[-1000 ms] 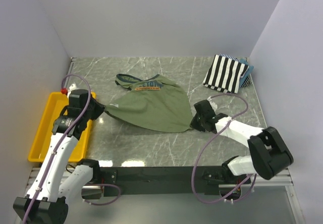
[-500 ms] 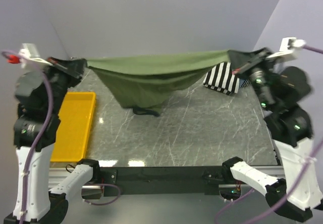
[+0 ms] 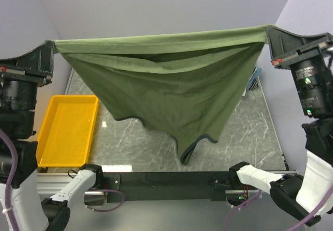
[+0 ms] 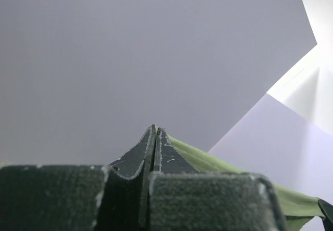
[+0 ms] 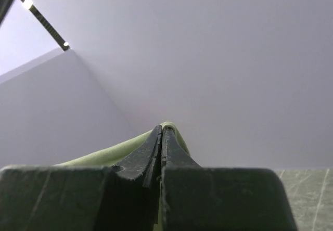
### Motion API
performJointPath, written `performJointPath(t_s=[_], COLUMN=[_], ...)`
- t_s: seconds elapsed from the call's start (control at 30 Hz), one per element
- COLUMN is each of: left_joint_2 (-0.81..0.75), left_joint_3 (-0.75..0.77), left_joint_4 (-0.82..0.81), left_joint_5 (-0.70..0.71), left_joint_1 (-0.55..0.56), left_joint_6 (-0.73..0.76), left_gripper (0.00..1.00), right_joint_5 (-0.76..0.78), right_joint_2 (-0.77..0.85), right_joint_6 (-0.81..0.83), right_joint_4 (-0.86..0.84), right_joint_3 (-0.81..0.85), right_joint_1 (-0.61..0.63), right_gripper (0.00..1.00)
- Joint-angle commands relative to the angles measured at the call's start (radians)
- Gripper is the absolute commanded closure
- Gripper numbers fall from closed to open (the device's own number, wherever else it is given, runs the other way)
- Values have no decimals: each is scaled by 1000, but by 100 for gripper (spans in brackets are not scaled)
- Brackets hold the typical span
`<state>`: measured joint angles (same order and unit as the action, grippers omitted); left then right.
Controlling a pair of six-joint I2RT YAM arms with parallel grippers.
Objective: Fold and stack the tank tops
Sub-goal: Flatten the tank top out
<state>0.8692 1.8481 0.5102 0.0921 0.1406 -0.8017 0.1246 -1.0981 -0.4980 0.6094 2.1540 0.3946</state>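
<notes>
The olive-green tank top [image 3: 171, 85] hangs in the air, stretched wide between both arms high above the table. Its top edge runs taut from left to right and its body droops to a point with navy trim near the table's front. My left gripper [image 3: 52, 45] is shut on the cloth's left corner; green fabric [image 4: 208, 161] shows past its closed tips [image 4: 155, 129]. My right gripper [image 3: 267, 29] is shut on the right corner, with fabric [image 5: 104, 153] wrapped over its tips [image 5: 162, 128]. The striped tank top is hidden behind the hanging cloth.
A yellow tray [image 3: 67, 129] lies on the marble table [image 3: 244, 132] at the left edge. A bit of blue cloth [image 3: 254, 77] peeks out at the back right by the wall. Grey walls enclose the table on three sides.
Both arms have lifted the green tank top from lying on the table to hanging high and spread wide; it now covers the striped top from view.
</notes>
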Motion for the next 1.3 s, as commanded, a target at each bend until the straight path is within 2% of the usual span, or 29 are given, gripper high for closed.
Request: performJointPath(t_s=[0.0, 0.1, 0.17, 0.27, 0.37, 0.4, 0.47, 0.5, 0.6, 0.67, 0.7, 0.83, 0.97, 1.03, 1.07, 1.13, 1.17, 1.27], left_joint_2=[76, 120, 184, 330, 551, 670, 801, 938, 1144, 1143, 1105, 1071, 1062, 1050, 1041, 995, 948, 858], left_joint_3=[-9, -50, -70, -20, 132, 233, 363, 537, 803, 752, 664, 658, 636, 556, 510, 309, 143, -118], left_joint_4=[-62, -127, -180, -246, -323, -344, -401, -406, -502, -667, -791, -857, -871, -884, -897, -941, -993, -1070], left_joint_5=[28, 5, -3, -17, -129, -193, -268, -343, -434, -479, -480, -465, -476, -500, -538, -569, -593, -604], left_joint_1=[-4, -4, -4, -9, -61, -73, -116, -131, -209, -263, -274, -282, -299, -300, -300, -300, -300, -292], left_joint_6=[-4, -24, -24, -10, -31, -40, -66, -77, -157, -252, -269, -188, -180, -194, -205, -263, -283, -310], left_gripper=[99, 100, 99, 99, 99, 100, 99, 99, 99, 99, 99, 100, 99, 99, 99, 100, 99, 99], right_joint_5=[12, -6, -87, -166, -187, -197, -232, -236, -240, -229, -218, -194, -187, -197, -206, -204, -212, -223], right_joint_2=[-64, -138, -186, -319, -526, -637, -732, -788, -800, -772, -761, -755, -761, -740, -696, -636, -579, -476], right_joint_6=[44, 53, 30, -3, -20, -27, -56, -65, -74, -45, -31, 18, 24, 19, 13, -8, -19, -62], right_joint_4=[-37, -71, -117, -195, -211, -212, -262, -296, -462, -574, -606, -726, -740, -715, -721, -758, -772, -792], right_joint_3=[-2, 0, -5, 27, 217, 344, 444, 483, 430, 399, 374, 395, 396, 325, 270, 43, -112, -334], right_joint_1=[-3, -20, -63, -115, -151, -160, -187, -197, -227, -234, -234, -234, -246, -249, -249, -249, -249, -249], right_gripper=[100, 100, 100, 100, 100, 100, 100, 100, 100, 100, 100, 100, 100, 100, 100, 100, 100, 100])
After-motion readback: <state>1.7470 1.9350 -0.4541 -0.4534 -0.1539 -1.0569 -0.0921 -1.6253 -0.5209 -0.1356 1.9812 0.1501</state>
